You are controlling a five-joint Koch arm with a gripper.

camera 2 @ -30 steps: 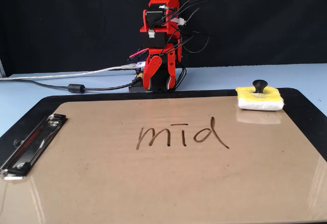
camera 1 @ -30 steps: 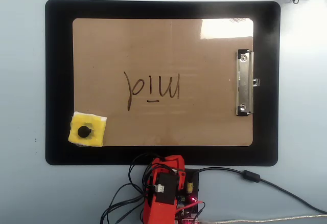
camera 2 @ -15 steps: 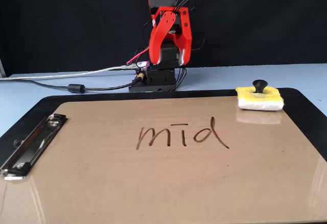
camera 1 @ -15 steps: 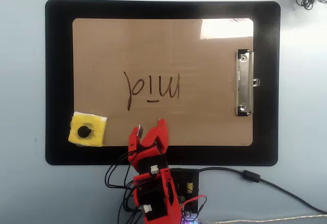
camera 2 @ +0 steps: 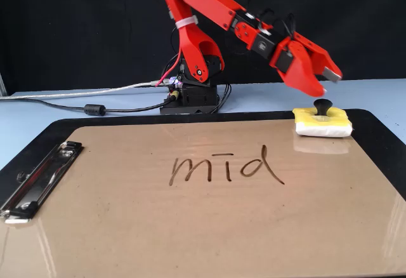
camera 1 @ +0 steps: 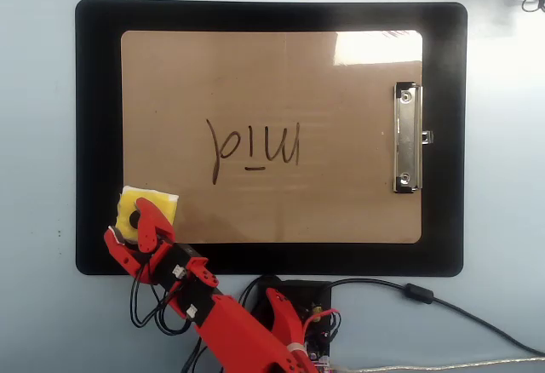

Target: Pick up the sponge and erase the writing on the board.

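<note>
Hanging above the yellow sponge (camera 2: 322, 122) at the clipboard's (camera 1: 341, 203) corner, the red gripper (camera 2: 328, 82) has its jaws spread and grips nothing. From the fixed view a clear gap shows over the sponge's black knob (camera 2: 323, 106); the overhead view partly hides that knob behind a jaw. The writing (camera 2: 225, 164) reads "mid", its "i" overlined, mid-board.

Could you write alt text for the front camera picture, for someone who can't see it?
A red robot arm's open gripper hovers just above a yellow sponge at the far right corner of a brown board. "mid" is handwritten mid-board.
</note>
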